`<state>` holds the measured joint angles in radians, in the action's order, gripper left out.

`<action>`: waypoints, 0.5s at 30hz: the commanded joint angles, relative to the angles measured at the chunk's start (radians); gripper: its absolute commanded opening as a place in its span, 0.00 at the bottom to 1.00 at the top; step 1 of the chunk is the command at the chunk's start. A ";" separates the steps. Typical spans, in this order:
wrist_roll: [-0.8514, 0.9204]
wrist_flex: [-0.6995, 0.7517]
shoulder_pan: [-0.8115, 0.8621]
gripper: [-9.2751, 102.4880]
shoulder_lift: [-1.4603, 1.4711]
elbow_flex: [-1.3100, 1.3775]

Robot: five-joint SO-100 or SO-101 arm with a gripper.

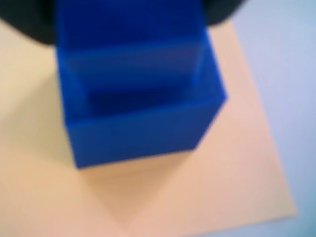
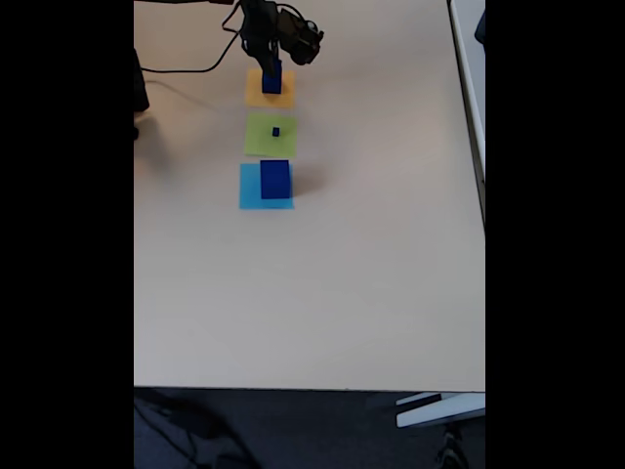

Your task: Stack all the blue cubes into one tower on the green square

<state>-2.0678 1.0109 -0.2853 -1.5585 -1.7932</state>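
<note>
A mid-sized blue cube (image 1: 138,128) looms close and blurred in the wrist view, over the orange-yellow square (image 1: 232,163). In the fixed view this cube (image 2: 271,82) is at the far end of the table, and my gripper (image 2: 270,66) comes down right onto it. The fingers hold the cube. The green square (image 2: 266,140) lies just nearer the camera, with a tiny blue cube (image 2: 275,131) on it. The large blue cube (image 2: 275,179) stands on the light-blue square (image 2: 250,191).
The three paper squares form a line down the far middle of the beige table (image 2: 371,293). A black cable (image 2: 186,70) runs along the far left. The table's right edge meets a white panel (image 2: 469,88).
</note>
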 commanded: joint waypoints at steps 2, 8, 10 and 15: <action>-0.017 -0.025 -0.012 0.14 -0.069 0.000; -0.017 -0.028 -0.015 0.18 -0.066 -0.002; -0.014 -0.028 -0.015 0.19 -0.066 -0.002; -0.012 -0.028 -0.015 0.22 -0.066 0.002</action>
<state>-2.0770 1.0017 -0.2915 -1.5585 -1.7978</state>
